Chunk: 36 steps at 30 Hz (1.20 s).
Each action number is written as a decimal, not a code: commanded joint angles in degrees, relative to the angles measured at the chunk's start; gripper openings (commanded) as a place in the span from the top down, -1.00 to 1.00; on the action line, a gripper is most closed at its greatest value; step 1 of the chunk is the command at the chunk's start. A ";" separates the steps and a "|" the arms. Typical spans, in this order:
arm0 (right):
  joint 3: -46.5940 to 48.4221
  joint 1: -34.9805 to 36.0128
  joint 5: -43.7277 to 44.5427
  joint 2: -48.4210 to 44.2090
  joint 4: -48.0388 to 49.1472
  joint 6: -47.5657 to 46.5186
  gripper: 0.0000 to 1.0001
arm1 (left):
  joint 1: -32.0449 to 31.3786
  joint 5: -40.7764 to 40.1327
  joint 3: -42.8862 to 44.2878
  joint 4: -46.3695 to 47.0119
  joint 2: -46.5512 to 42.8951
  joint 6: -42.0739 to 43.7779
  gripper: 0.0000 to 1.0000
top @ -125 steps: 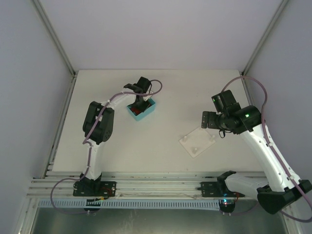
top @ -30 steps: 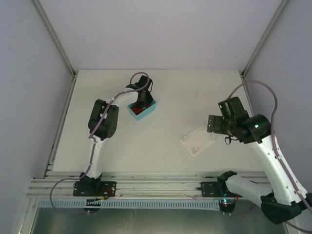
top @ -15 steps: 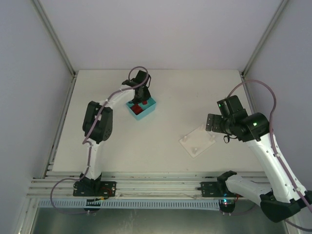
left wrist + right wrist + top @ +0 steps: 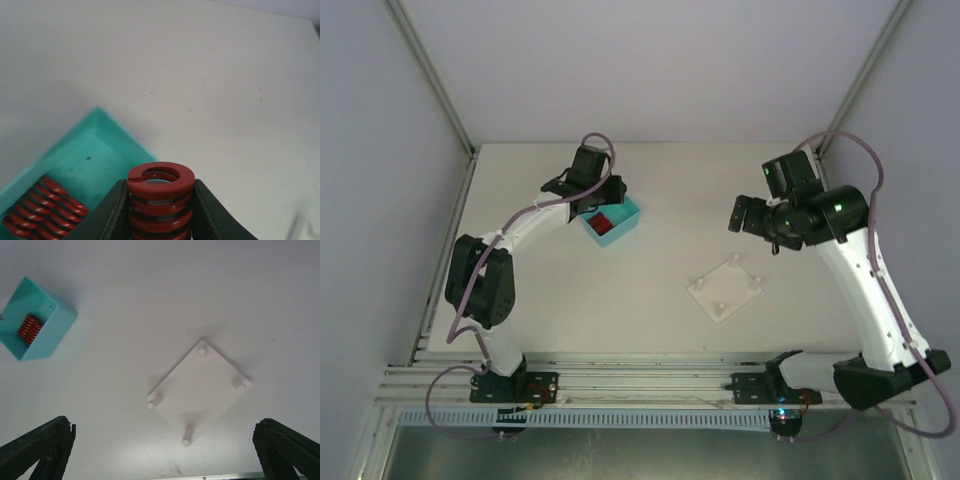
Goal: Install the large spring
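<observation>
Near the far edge of the counter (image 4: 720, 170), left of its middle, the left end effector (image 4: 160, 212) pinches the large spring (image 4: 160, 186) upright between its two fingers, close over a teal bin (image 4: 95, 145) in which more red springs (image 4: 42, 215) lie. Toward the right edge, well apart from the bin, the right end effector (image 4: 162, 445) hangs with its fingers spread wide above a white plate (image 4: 200, 385) with four corner pegs.
</observation>
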 commanded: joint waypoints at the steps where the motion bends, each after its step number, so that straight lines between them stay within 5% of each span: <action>1: 5.12 -3.55 -12.17 4.42 -5.69 1.27 -0.93 | -0.24 13.95 -5.68 12.49 -2.95 9.33 0.76; 6: 8.30 -5.88 -21.48 9.09 -5.90 -3.79 -0.64 | -3.41 20.84 -11.35 19.11 -6.46 18.75 0.75; 13: 13.86 -5.93 -36.85 17.75 -4.96 -11.10 -0.29 | -12.77 17.71 -23.29 36.87 -16.06 32.41 0.71; 18: 16.58 -5.54 -41.04 21.11 -3.72 -12.74 -0.11 | -17.13 17.44 -19.38 34.49 -14.14 38.13 0.76; 36: 13.16 -4.66 -39.79 23.84 -4.36 -15.86 -0.19 | -19.26 20.25 -13.59 34.27 -11.04 41.94 0.79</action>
